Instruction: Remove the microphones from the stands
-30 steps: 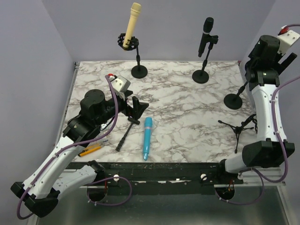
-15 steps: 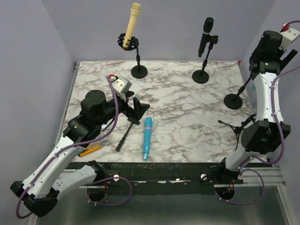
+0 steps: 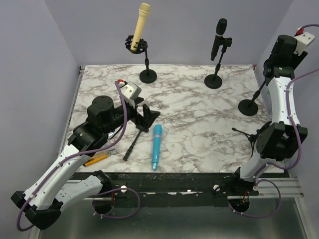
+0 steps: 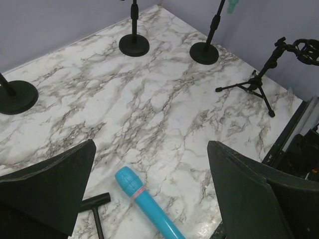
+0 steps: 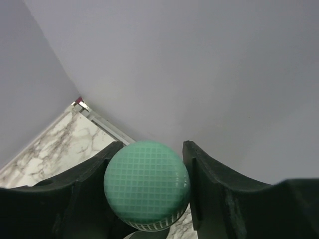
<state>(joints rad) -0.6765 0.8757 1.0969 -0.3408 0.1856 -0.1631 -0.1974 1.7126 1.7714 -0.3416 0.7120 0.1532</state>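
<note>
A green microphone with a gridded round head fills the space between my right gripper's fingers, which press against both sides of the head. In the top view the right arm reaches high at the right wall and hides that microphone. Its stand rises from a round black base below the wrist. In the left wrist view a scrap of the green microphone shows above the stand rod. My left gripper hangs open high over the table, beside a blue microphone lying flat.
A cream microphone and a black microphone sit in stands at the back. A small tripod stand holding no microphone is by the right arm. A black T-shaped rod and a yellow pencil-like item lie front left.
The right arm has moved down and sideways and its jaws have closed in onto the green microphone's head. The left arm has stayed where it was.
</note>
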